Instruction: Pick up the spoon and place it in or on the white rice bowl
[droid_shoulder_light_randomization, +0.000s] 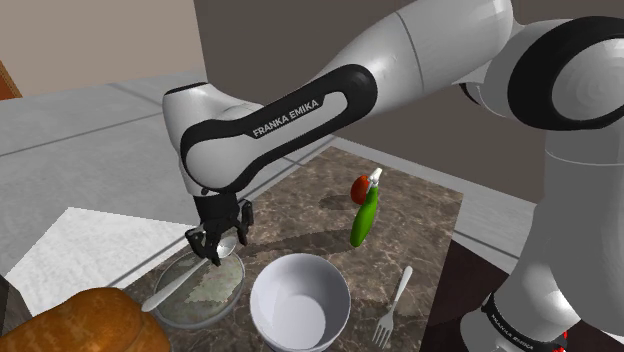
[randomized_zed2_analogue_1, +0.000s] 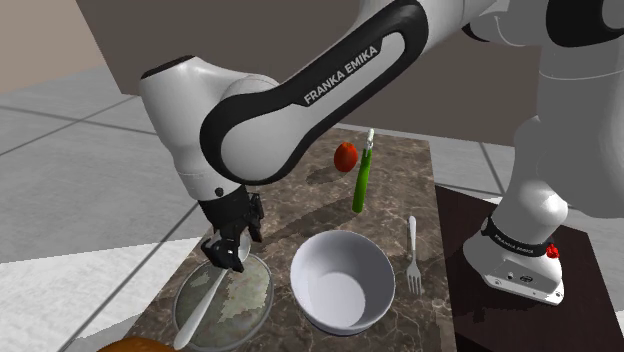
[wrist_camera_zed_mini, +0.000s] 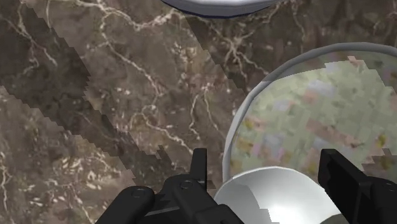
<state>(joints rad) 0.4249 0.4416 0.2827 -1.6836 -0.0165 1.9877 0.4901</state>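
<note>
Carrying the spoon (droid_shoulder_light_randomization: 180, 283) from here, you risk the most trouble at the grasp itself. Your gripper (droid_shoulder_light_randomization: 222, 250) hangs over the spoon's rounded end with its two black fingers closed, one on each side of it. The wrist view shows that they press on it now. That end is a smooth, domed, pale shell, so I judge the pads could ride up its curve and squirt it out sideways.

The spoon lies across the plate (droid_shoulder_light_randomization: 215, 290), its rounded end at the rim beneath the gripper and its slim handle running off the far rim. Held by that end, the long handle could sag or swing, and it may clip the plate's rim or the white bowl (droid_shoulder_light_randomization: 300, 305) on the way over. If you drop too low, the fingertips could strike the plate and shove it along the table (droid_shoulder_light_randomization: 420, 220).

The plate is shallow and round, with a pale raised rim and a mottled green face. The bowl, just beside it, is deep, plain white and glossy, with steep walls, so a spoon let go off-centre might tip out over the edge. The table is dark brown, marble-veined stone, polished and probably slick.
</note>
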